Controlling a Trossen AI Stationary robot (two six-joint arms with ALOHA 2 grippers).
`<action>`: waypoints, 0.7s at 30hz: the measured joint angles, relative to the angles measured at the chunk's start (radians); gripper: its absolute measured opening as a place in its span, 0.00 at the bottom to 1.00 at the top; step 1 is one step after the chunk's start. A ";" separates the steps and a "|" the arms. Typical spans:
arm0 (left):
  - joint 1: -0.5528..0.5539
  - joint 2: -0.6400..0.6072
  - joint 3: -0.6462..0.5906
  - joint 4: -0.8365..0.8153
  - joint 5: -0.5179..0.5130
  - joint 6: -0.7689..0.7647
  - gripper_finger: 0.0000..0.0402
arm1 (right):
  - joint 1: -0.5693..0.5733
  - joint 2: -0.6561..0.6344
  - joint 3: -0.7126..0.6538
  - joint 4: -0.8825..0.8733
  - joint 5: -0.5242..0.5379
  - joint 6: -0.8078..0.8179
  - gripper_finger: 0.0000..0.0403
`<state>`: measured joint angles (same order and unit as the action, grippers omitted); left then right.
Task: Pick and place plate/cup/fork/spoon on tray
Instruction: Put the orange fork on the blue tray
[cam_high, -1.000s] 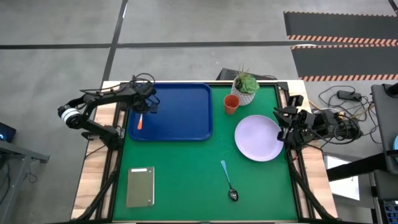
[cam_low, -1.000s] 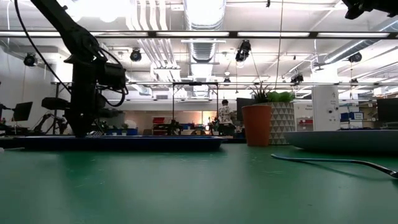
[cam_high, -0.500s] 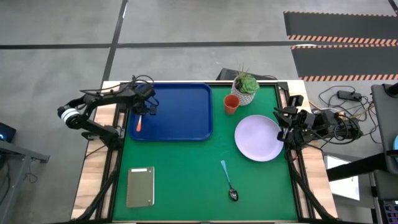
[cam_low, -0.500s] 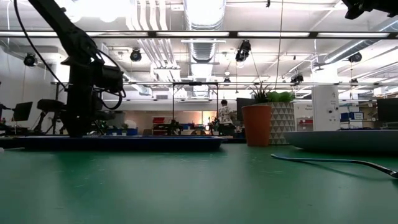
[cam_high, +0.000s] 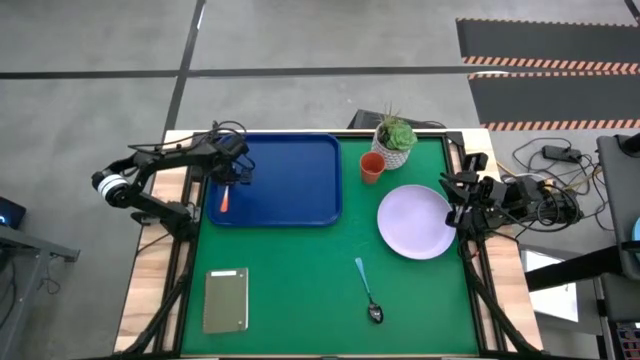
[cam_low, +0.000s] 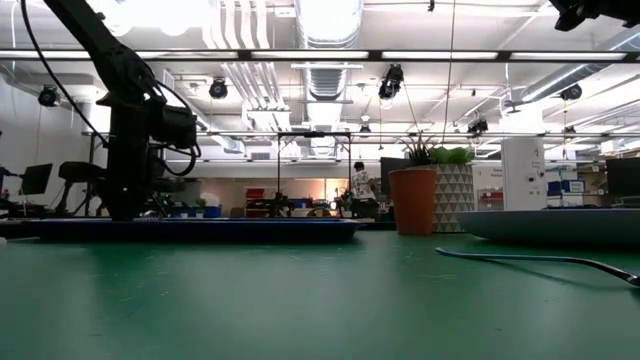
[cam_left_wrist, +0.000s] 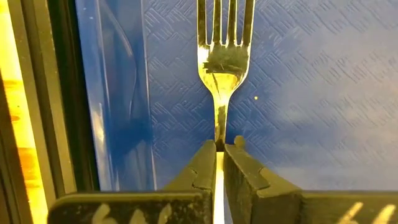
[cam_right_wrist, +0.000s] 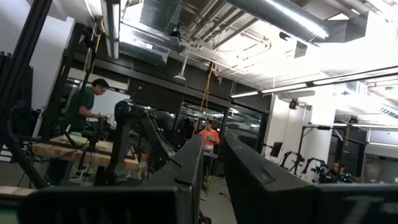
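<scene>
The dark blue tray (cam_high: 290, 180) lies at the far left of the green table. My left gripper (cam_high: 232, 175) points down over its left part, shut on the fork (cam_high: 224, 198), whose orange-red handle sticks out toward the near edge. The silver tines (cam_left_wrist: 224, 37) show ahead of the fingers over the tray floor (cam_left_wrist: 311, 93). The lavender plate (cam_high: 415, 222), the orange-red cup (cam_high: 371, 166) and the blue-handled spoon (cam_high: 366, 290) rest on the table. My right gripper (cam_high: 452, 197) waits at the table's right edge beside the plate, fingers close together and empty. My left gripper pinches the fork's thin metal neck (cam_left_wrist: 219, 134), just behind the tines, between its two fingertips. The fingers come from above, pointing down, and lie across the fork. The fork lies level at the tray floor; whether it rests on it, I cannot tell.
A white pot with a green plant (cam_high: 395, 135) stands at the far edge next to the cup. A grey-green slab (cam_high: 225, 300) lies at the near left. The tray's left rim (cam_left_wrist: 112, 93) runs close beside the fork. Bare green table lies between tray, slab and spoon.
My left gripper has stayed in place with the fork, staying shut and low over the tray.
</scene>
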<state>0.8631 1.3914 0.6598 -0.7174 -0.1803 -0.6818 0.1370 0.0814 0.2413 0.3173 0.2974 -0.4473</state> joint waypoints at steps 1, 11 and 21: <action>0.002 0.000 0.000 0.001 0.003 -0.008 0.00 | 0.000 0.000 0.000 0.000 0.000 0.001 0.13; 0.015 0.000 0.000 0.003 0.006 -0.015 0.00 | 0.000 0.000 0.000 0.000 0.000 0.000 0.13; 0.015 0.002 -0.002 0.002 -0.034 -0.011 0.08 | 0.000 0.000 0.000 -0.004 0.000 0.000 0.13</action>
<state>0.8780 1.3932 0.6575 -0.7155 -0.2142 -0.6926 0.1370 0.0812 0.2413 0.3135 0.2974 -0.4477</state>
